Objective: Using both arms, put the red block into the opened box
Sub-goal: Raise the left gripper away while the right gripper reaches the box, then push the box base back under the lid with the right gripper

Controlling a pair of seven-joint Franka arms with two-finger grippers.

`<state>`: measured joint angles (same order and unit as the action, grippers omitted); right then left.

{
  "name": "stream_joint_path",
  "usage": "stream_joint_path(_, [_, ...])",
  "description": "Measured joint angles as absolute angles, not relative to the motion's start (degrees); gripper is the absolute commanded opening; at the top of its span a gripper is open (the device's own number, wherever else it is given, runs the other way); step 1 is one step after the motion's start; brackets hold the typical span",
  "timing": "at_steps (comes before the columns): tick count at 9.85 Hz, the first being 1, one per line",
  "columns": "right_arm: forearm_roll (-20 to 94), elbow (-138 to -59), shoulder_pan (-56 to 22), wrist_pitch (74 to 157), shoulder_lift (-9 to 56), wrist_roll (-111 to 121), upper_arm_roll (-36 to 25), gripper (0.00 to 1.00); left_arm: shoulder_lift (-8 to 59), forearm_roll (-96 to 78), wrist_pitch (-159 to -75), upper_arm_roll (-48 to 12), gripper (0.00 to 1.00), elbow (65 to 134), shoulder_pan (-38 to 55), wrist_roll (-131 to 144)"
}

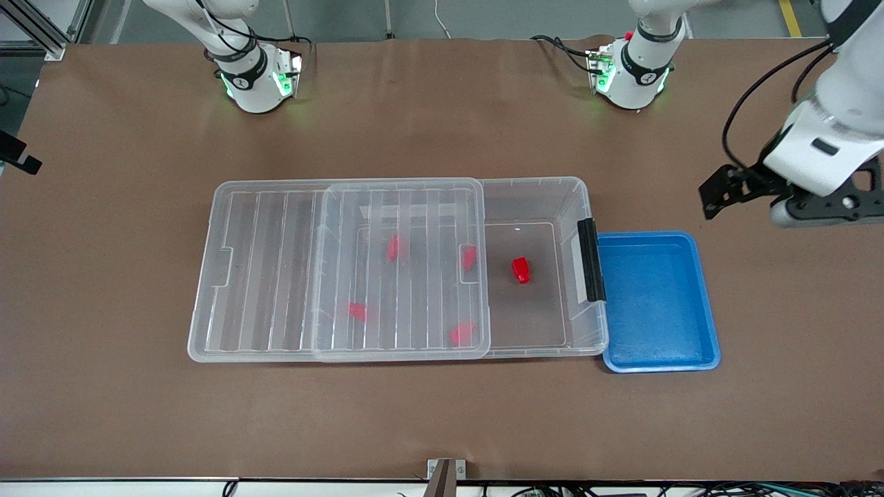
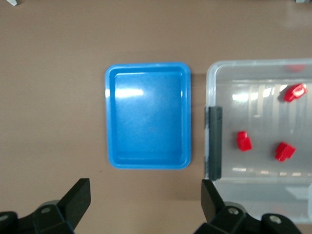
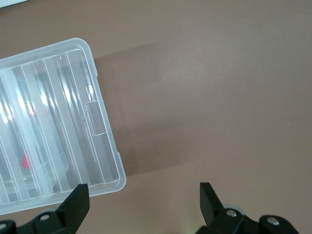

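The clear box lies mid-table with its black latch at the left arm's end. Its ribbed lid is slid toward the right arm's end and leaves the latch end uncovered. One red block lies in the uncovered part, also seen in the left wrist view. Several more red blocks show blurred under the lid. My left gripper hangs open and empty over bare table beside the blue tray. My right gripper is open and empty over bare table just off the lid's corner.
A blue tray, with nothing in it, lies against the box's latch end, toward the left arm's end. Both arm bases stand along the table edge farthest from the front camera. Brown tabletop surrounds the box.
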<state>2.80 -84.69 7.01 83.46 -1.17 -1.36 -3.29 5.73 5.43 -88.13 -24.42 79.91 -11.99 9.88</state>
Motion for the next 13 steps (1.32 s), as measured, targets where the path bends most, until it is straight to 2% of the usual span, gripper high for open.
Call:
stream_joint_path(2, [2.3,-84.7,7.0,83.5,-1.2,1.1,-3.3,1.00,2.2,1.5,-86.5,-14.0,1.00,82.5,-6.1,4.5])
stream_joint_path(4, [2.2,-84.9,7.0,83.3,-1.0,3.4,-3.3,1.00,-1.3,0.2,-86.5,-8.1,1.00,86.6,-1.8,2.5])
stream_joint_path(5, [2.2,-85.7,7.1,84.0,0.0,5.9,-3.4,0.91,-2.8,0.2,-86.5,-7.3,1.00,88.3,-0.9,2.2])
stream_joint_path(7, [2.2,-89.1,7.1,91.9,5.6,10.5,-3.3,0.16,-4.7,0.2,-86.4,-7.1,1.00,90.1,-0.7,2.2])
stream_joint_path(8, [2.2,-91.3,6.8,96.9,9.2,12.0,-3.0,0.06,-4.9,0.2,-86.4,-7.1,1.00,90.3,-0.7,2.2])
stream_joint_path(9, [2.2,-93.7,6.0,101.3,11.9,12.5,-2.7,0.00,-4.9,0.2,-86.4,-7.1,1.00,90.5,-0.7,2.2])
stream_joint_path(11, [2.2,-99.1,4.6,110.0,15.1,12.7,-2.5,0.00,-4.8,0.2,-86.4,-7.1,1.00,90.6,-0.7,2.2])
stream_joint_path(13, [2.3,-102.5,2.6,113.9,16.7,12.9,-2.2,0.00,-4.8,0.2,-86.4,-7.1,1.00,90.6,-0.6,2.2])
